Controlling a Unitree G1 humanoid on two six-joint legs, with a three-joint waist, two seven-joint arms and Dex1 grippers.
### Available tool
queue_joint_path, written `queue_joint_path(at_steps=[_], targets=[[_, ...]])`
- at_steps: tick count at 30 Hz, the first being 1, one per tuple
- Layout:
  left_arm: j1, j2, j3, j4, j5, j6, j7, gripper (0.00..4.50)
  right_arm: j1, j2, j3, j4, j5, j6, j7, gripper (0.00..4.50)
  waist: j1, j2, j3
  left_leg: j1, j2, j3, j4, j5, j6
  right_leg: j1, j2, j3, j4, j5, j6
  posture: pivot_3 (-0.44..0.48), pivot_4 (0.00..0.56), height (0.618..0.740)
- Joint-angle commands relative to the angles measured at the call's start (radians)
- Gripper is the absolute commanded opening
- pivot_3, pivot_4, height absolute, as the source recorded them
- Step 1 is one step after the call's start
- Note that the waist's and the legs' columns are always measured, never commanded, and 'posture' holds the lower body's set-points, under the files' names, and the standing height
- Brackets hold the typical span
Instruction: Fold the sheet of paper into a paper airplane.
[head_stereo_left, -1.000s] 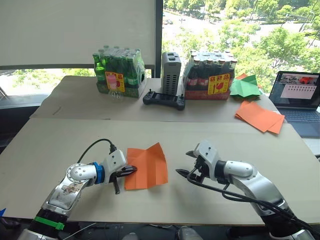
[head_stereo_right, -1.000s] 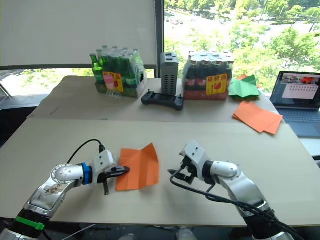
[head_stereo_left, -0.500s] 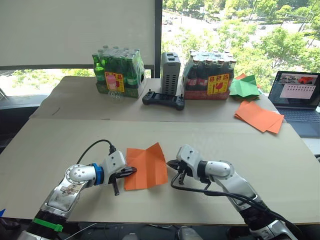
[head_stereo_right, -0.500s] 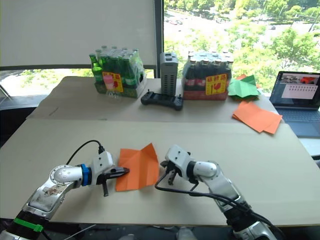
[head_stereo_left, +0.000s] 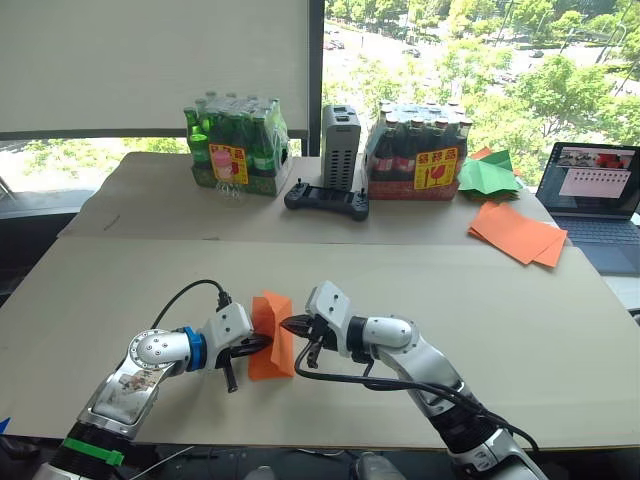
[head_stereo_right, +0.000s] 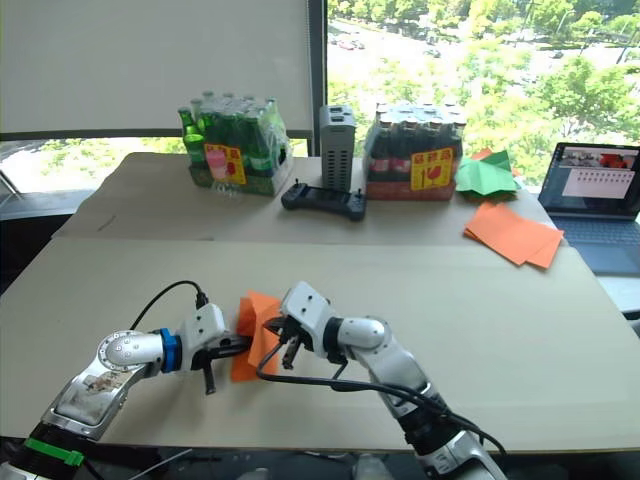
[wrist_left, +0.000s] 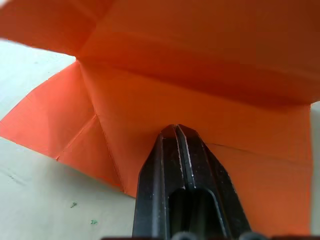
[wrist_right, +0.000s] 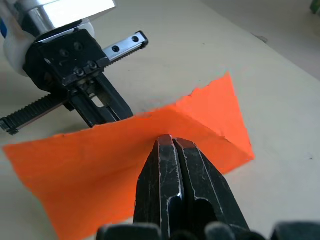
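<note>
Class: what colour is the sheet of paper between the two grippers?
Bright orange, plainest in the left wrist view.

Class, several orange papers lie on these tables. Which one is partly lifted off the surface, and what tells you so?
The creased sheet of paper between the two grippers: its right half stands up, folded over, with the right gripper against it. The pile of orange sheets by the laptop lies flat.
</note>
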Motion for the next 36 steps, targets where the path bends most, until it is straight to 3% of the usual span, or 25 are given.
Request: queue_joint_path(at_steps=[1,11,16,20,26,36], targets=[[0.03,0.017,-0.001,-0.008,0.018,0.021,-0.001,0.0,-0.018,0.014,0.013,0.036,-0.023,-0.006,-0.014,0.05,0.0,0.0,0.0,0.0,0.0,0.0,0.0,0.0,0.0,0.0,0.0,0.0,0.0,0.0,0.0,0.0,0.15,0.733],[0.03,0.053,0.098,-0.058,-0.022,0.073,0.006,0.0,-0.024,0.039,0.056,0.165,-0.076,-0.019,-0.002,0.05,-0.019,0.0,0.0,0.001,0.001,0.0,0.0,0.0,0.0,0.0,0.001,0.0,0.001,0.0,-0.001,0.0,0.15,0.733],[-0.019,0.096,0.238,-0.105,-0.128,0.184,-0.004,0.0,-0.031,0.047,0.067,0.18,-0.089,-0.014,-0.003,0.05,-0.025,0.0,0.0,0.001,0.002,-0.001,0.0,0.0,0.0,-0.001,0.002,0.0,0.001,0.001,-0.001,0.0,0.15,0.733],[-0.073,0.095,0.288,-0.168,-0.261,0.281,-0.036,0.0,-0.032,0.044,0.064,0.172,-0.093,-0.004,0.0,0.05,-0.024,0.0,0.0,0.001,0.002,-0.001,0.0,0.0,0.0,0.0,0.002,-0.001,0.001,0.001,-0.001,0.0,0.15,0.733],[-0.045,0.048,0.243,-0.172,-0.306,0.326,-0.034,0.0,-0.032,0.047,0.063,0.159,-0.097,0.003,0.003,0.05,-0.026,0.0,0.0,0.002,0.002,0.0,-0.001,0.0,0.0,0.0,0.002,0.0,0.001,0.001,-0.001,0.0,0.15,0.733],[0.036,0.014,0.055,0.032,-0.088,0.104,-0.029,0.0,-0.054,0.064,-0.007,0.103,-0.018,-0.01,0.042,0.05,-0.02,0.0,0.0,0.001,0.001,-0.001,-0.001,0.0,0.0,-0.001,0.001,0.0,0.0,0.001,-0.001,0.0,0.15,0.733]])
